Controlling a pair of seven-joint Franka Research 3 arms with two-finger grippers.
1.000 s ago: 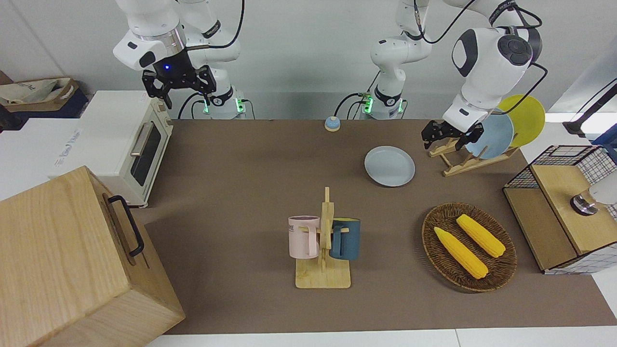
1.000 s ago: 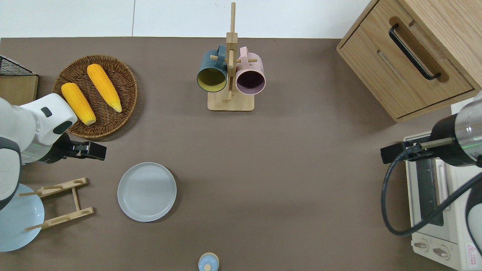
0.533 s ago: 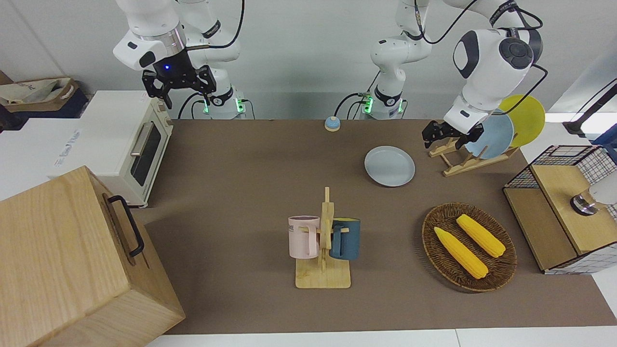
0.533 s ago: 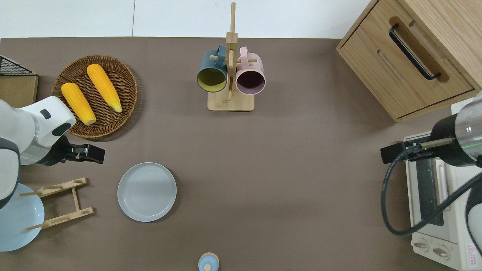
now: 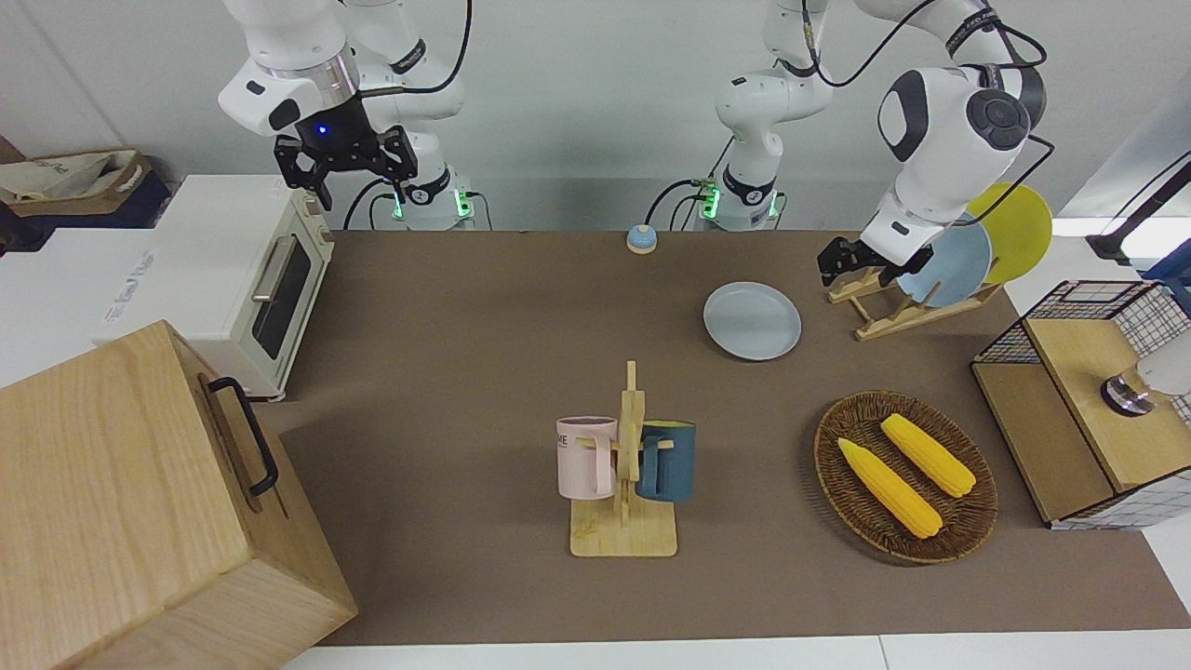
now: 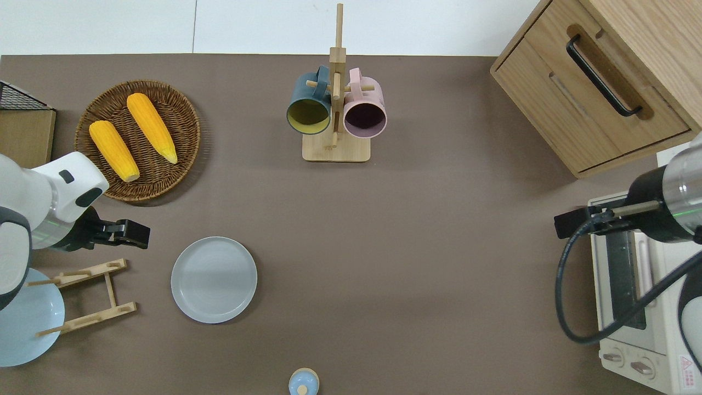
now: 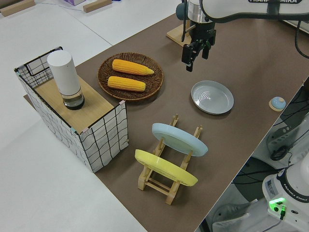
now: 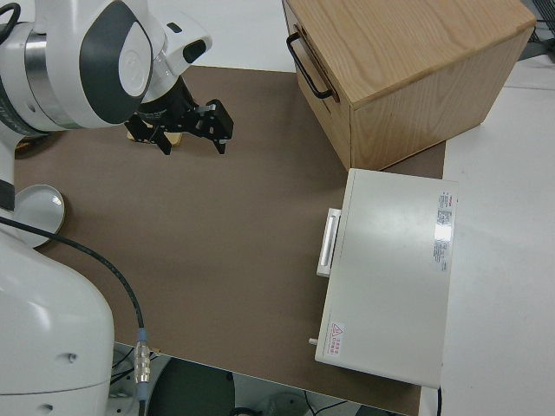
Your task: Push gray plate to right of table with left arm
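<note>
The gray plate lies flat on the brown table, near the robots; it also shows in the overhead view and the left side view. My left gripper hangs open and empty in the air. In the overhead view it is over bare table between the corn basket and the wooden plate rack, off the plate's rim toward the left arm's end. It is clear of the plate in the left side view. My right gripper is open and parked.
A wicker basket holds two corn cobs. A wooden rack holds a sky-blue plate and a yellow plate. A mug rack, a small bell, a wooden cabinet, a toaster oven and a wire crate stand around.
My left gripper has drifted a little toward the robots and the plate rack. The gray plate and the right arm have not moved.
</note>
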